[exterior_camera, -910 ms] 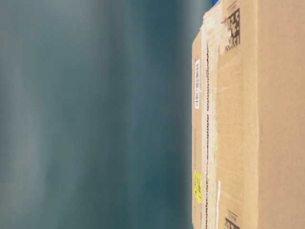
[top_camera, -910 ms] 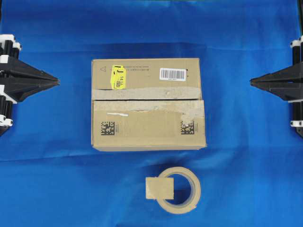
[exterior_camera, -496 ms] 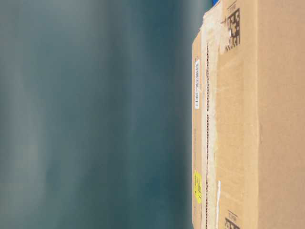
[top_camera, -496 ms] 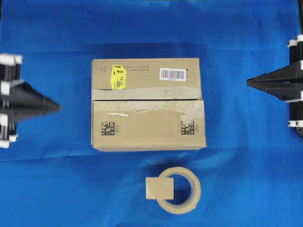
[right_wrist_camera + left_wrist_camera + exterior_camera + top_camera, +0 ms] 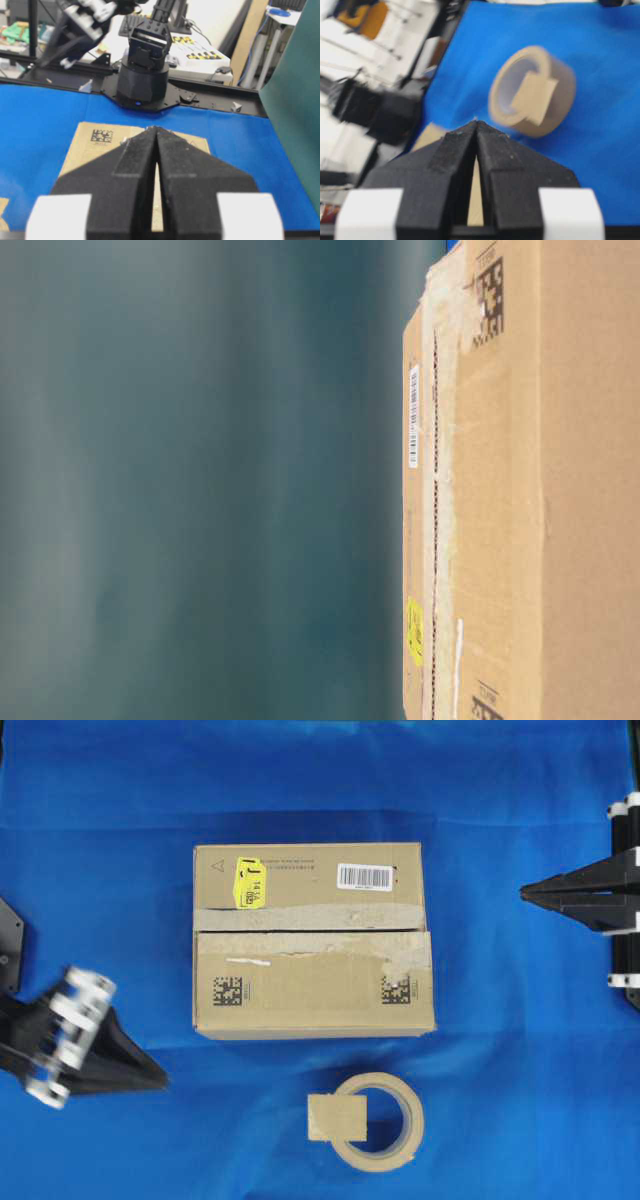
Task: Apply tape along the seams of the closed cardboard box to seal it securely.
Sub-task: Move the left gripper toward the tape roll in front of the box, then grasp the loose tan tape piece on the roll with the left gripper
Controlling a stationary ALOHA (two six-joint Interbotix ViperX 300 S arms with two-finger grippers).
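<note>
Overhead exterior shows you the matte brown cardboard box (image 5: 314, 940) mid-cloth, its seams (image 5: 310, 931) a dark line edged by ragged grey residue. The square tan tape (image 5: 337, 1117) lies on the beige tape roll (image 5: 385, 1122) just below. Your left gripper (image 5: 160, 1074) and right gripper (image 5: 524, 893) are both clenched, empty, well apart from the box.

Closed cardboard box (image 5: 313, 940), untaped seams (image 5: 310, 931); tape (image 5: 337, 1117) near it.
</note>
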